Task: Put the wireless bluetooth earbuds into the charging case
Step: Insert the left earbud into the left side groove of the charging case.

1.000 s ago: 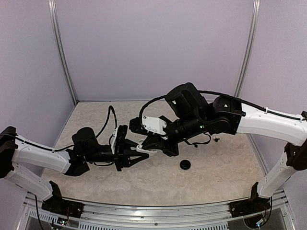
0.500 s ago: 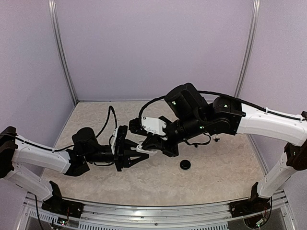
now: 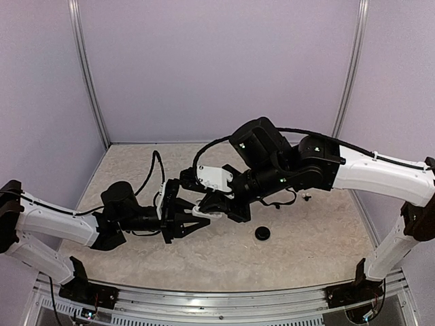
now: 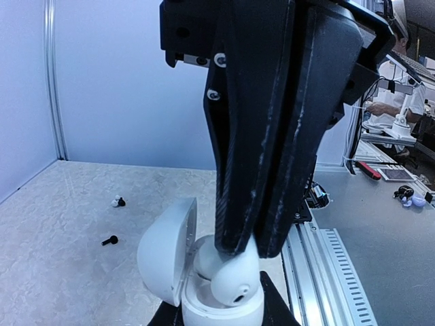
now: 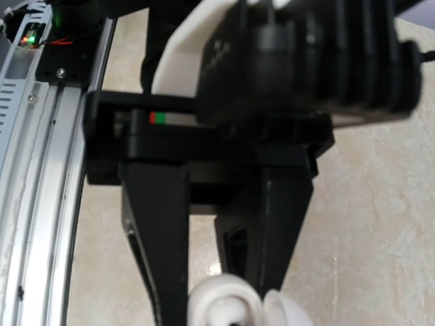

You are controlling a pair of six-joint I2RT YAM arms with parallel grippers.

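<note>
In the left wrist view my left gripper [image 4: 221, 320] is shut on the white charging case [image 4: 217, 311] and holds it upright above the table, with its lid [image 4: 166, 251] open to the left. My right gripper [image 4: 248, 246] comes down from above, shut on a white earbud [image 4: 234, 282] that sits in the case's mouth, partly inside. The two grippers meet in the top view: left gripper [image 3: 178, 219], right gripper [image 3: 212, 209]. A second earbud [image 4: 118, 201] lies on the table, and it also shows in the top view [image 3: 307, 197]. In the right wrist view only white rounded parts [image 5: 224, 305] show at the bottom edge.
A black round disc [image 3: 262, 233] lies on the table right of the grippers. The metal rail [image 3: 204, 302] runs along the near edge. Purple walls close in the back and sides.
Both grippers have hardly moved. The holds on the case and the earbud are the same.
</note>
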